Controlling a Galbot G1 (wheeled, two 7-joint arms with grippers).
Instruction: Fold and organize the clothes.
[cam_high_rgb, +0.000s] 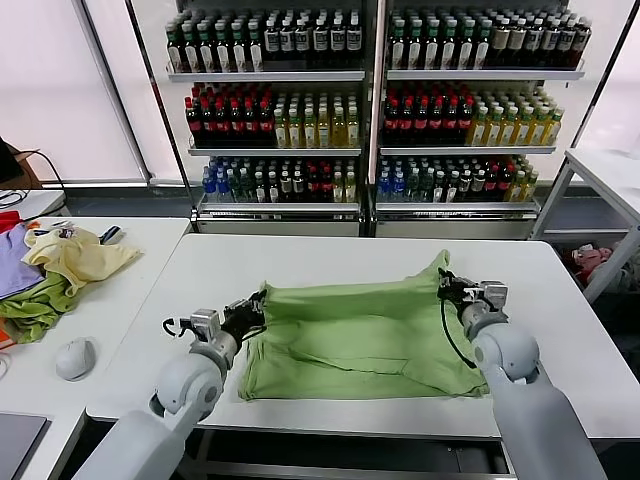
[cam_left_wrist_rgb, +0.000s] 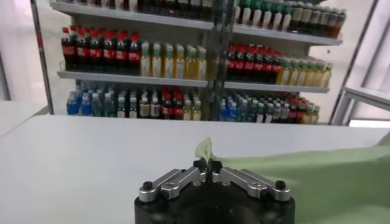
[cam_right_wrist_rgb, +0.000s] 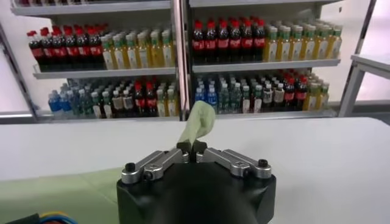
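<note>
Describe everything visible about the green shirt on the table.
The green shirt is soft, light green cloth, spread mostly flat with shallow wrinkles on the white table. Collar, buttons and print cannot be made out. The left gripper is shut on its left edge, the right gripper on its raised right corner; both wrist views show cloth pinched between the fingertips.

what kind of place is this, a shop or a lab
Probably a test lab dressed as a shop: metal shelves of bottled drinks behind plain white tables, a computer mouse nearby, and both grippers, left and right, pinching a light green shirt.
</note>
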